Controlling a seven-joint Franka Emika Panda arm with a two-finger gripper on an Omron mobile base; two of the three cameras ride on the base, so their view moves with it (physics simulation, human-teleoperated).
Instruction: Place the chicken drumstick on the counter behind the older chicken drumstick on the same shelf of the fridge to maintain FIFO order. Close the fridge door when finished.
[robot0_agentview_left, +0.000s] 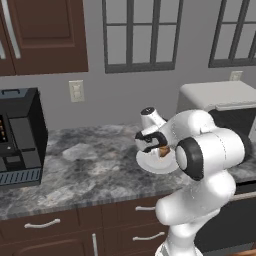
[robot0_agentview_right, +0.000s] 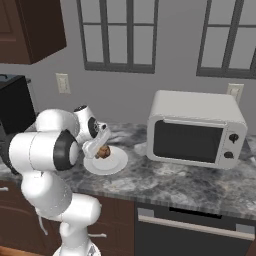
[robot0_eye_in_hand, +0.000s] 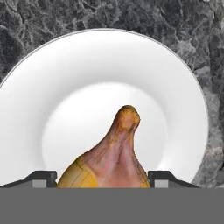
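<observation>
A: The small reddish-brown roasted chicken drumstick (robot0_eye_in_hand: 111, 162) is being clamped between the two dark finger tips of the white arm's two-finger gripper (robot0_eye_in_hand: 103, 178), one tip pressed against each side of the meat in the hand view.

B: And it is being held right over the round white plate (robot0_eye_in_hand: 65, 78), its narrow end pointed up the picture; whether the plate is being touched cannot be told.

A: From the left base view, the gripper (robot0_agentview_left: 159, 148) is being seen low over the plate (robot0_agentview_left: 150, 165), which is resting on the grey-and-white marbled stone counter (robot0_agentview_left: 85, 165).

B: In the right base view, the drumstick (robot0_agentview_right: 103, 151) is being shown just above the plate (robot0_agentview_right: 112, 164), well apart from the white boxy microwave (robot0_agentview_right: 195, 131) to the right.

A: A black boxy appliance (robot0_agentview_left: 20, 137) is being seen at the counter's left end.
</observation>
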